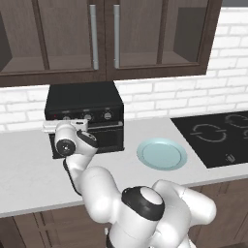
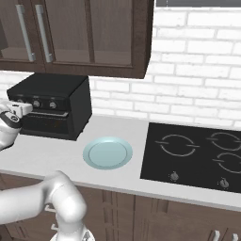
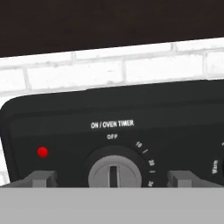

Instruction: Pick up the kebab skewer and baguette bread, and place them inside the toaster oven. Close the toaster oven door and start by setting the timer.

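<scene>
The toaster oven (image 1: pixel 85 118) is seen at the left of the counter (image 1: pixel 29 160), door (image 1: pixel 104 138) shut, with the gripper (image 3: pixel 112 178) held at its control panel. The fingers (image 3: pixel 41 178) are spread wide on either side of the timer knob (image 3: pixel 114 171), gripping nothing. A pale blue plate (image 1: pixel 161 154) lies right of the oven, and a black cooktop (image 1: pixel 218 135) is farther right.

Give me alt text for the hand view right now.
The open gripper faces the toaster oven front panel, its two fingertips flanking the timer knob, which points to OFF. A red light sits left of the knob; white brick wall shows above.
</scene>
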You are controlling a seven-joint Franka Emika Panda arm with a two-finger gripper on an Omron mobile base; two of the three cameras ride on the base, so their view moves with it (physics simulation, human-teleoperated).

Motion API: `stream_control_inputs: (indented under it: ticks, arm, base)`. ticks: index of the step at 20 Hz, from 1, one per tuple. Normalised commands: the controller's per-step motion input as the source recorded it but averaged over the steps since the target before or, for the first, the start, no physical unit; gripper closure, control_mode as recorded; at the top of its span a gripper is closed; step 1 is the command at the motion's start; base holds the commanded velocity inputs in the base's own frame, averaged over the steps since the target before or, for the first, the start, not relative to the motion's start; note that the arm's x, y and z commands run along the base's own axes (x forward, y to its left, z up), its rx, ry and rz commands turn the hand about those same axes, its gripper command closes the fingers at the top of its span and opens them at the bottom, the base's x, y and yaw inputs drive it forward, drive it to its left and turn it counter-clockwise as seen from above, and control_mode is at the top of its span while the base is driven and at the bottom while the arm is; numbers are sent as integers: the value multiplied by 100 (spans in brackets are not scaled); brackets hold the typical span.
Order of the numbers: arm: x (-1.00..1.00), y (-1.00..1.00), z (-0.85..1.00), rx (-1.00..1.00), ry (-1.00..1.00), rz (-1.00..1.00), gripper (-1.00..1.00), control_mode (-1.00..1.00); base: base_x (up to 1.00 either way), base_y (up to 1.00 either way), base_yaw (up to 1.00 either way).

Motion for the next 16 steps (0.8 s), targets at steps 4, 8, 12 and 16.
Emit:
stream_control_inputs:
  ticks: [4,8,12,16]
  arm:
    - [0,0,0,0,0,0,100,-100]
    - [0,0,0,0,0,0,100,-100]
    - [0,0,0,0,0,0,100,-100]
    - [0,0,0,0,0,0,100,-100]
  base:
    - [0,0,0]
    - [0,0,0]
    - [0,0,0]
    - [0,0,0]
